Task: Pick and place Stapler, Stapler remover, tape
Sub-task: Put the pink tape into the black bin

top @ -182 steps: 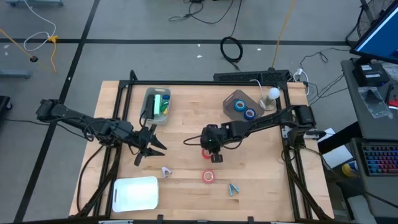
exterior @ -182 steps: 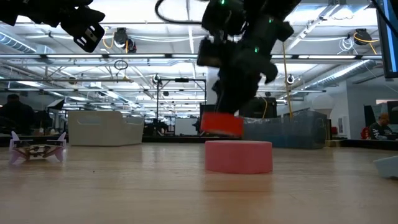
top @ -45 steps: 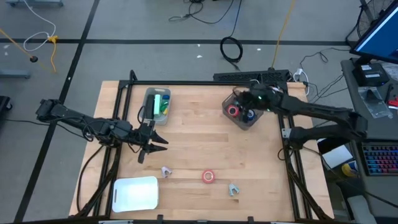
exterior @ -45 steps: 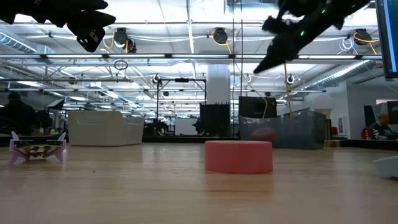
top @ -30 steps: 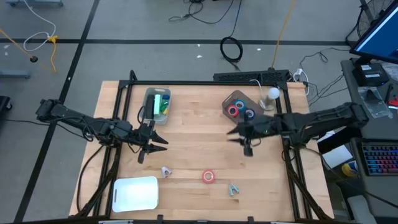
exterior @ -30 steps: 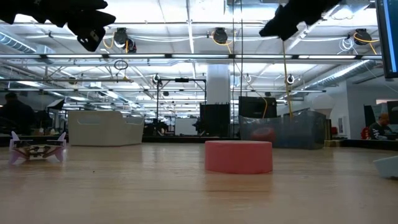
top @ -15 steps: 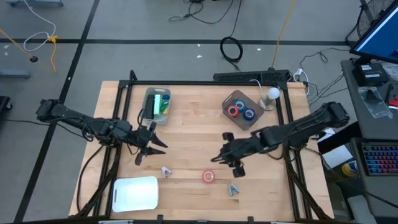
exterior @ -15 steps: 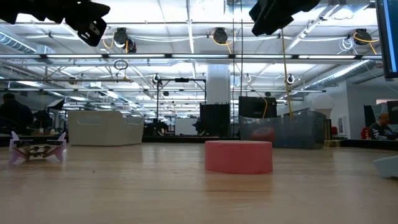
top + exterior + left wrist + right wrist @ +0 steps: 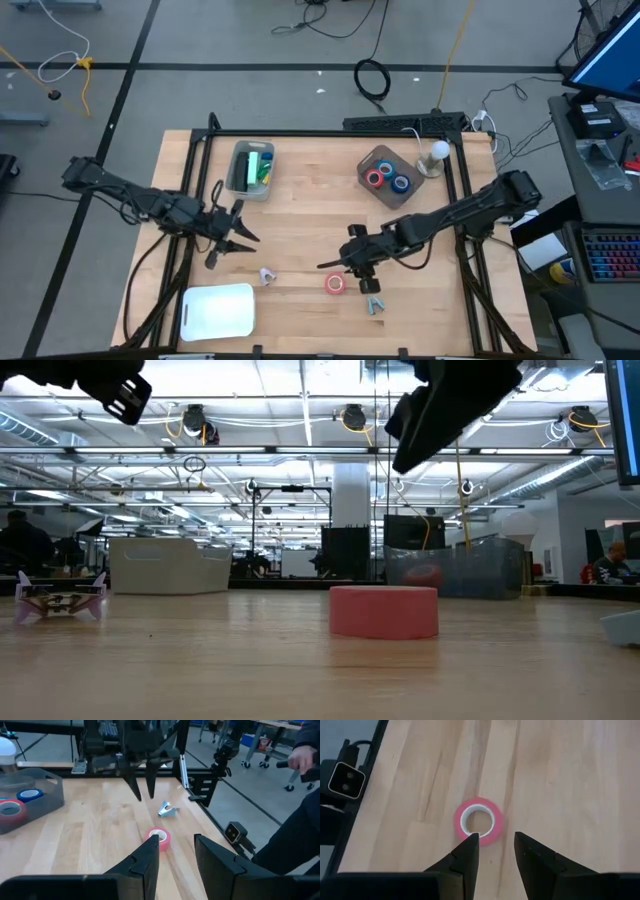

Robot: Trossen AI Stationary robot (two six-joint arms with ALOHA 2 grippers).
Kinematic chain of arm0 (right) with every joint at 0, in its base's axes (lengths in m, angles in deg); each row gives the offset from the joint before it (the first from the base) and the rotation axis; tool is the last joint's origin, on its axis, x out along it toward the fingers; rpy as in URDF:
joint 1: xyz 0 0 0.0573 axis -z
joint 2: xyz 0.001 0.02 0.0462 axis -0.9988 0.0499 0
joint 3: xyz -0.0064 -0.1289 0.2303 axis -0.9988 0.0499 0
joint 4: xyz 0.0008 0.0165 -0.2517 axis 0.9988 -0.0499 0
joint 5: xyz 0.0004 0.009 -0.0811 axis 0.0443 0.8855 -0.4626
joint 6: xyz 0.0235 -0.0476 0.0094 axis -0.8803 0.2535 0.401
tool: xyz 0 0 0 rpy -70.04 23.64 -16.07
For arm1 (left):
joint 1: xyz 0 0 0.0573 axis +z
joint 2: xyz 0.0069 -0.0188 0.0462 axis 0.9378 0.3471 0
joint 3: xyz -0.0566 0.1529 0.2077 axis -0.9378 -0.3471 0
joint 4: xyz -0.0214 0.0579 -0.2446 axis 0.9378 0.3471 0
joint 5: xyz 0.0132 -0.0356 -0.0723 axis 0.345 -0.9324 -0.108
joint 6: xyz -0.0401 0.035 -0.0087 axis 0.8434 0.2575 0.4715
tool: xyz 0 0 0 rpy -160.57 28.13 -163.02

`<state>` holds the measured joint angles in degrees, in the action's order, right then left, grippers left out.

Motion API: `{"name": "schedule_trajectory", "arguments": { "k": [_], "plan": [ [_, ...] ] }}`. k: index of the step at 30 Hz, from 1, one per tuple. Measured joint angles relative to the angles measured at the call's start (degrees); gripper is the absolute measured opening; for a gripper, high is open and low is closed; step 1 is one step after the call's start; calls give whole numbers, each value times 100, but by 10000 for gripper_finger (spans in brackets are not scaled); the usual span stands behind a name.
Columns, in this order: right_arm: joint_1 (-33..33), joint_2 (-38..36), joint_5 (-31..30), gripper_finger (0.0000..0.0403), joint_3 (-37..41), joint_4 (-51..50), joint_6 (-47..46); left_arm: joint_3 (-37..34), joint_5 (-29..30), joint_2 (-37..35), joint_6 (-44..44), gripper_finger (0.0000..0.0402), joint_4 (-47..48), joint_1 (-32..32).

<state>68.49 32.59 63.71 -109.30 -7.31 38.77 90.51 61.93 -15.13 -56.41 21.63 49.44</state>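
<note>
Hovering above the red tape roll [image 9: 478, 821], your right gripper [image 9: 493, 847] has its fingers parted to straddle it; your left gripper [image 9: 228, 243], also parted and empty, waits well left of that roll.

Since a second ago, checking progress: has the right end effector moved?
Yes. In the high view the right end effector left the clear bin and now sits by the red tape.

Red tape roll [image 9: 335, 284] with white core on pale striped wooden table [image 9: 300, 200]
Clear bin [image 9: 388, 178]: one red roll, two blue; grey bin [image 9: 250, 168]: green item
</note>
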Motion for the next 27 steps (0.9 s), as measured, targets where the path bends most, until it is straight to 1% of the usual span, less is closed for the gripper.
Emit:
{"name": "schedule_trajectory", "arguments": {
  "k": [8, 11, 15, 17, 20, 25, 27],
  "plan": [
    [96, 510, 272, 120, -96, -6, -429, 0, 492, -676, -211, 127, 590, -331],
    [101, 672, 337, 133, -280, -90, -425, 0, 690, -819, -193, 127, 838, -475],
    [196, 881, 743, 159, -474, -116, -418, -1, 904, -910, -217, 127, 970, -669],
    [259, 987, 1002, 171, -481, -126, -431, -62, 952, -965, -213, 127, 933, -752],
    [335, 1121, 1144, 184, -481, -122, -431, -314, 1023, -1046, -94, 127, 719, -875],
    [449, 1166, 1153, 189, -481, -60, -423, -1007, 1068, -1353, -98, 127, -123, -991],
    [515, 1162, 1154, 188, -481, -43, -427, -1258, 1119, -1512, -93, 127, -267, -995]
  ]
}}
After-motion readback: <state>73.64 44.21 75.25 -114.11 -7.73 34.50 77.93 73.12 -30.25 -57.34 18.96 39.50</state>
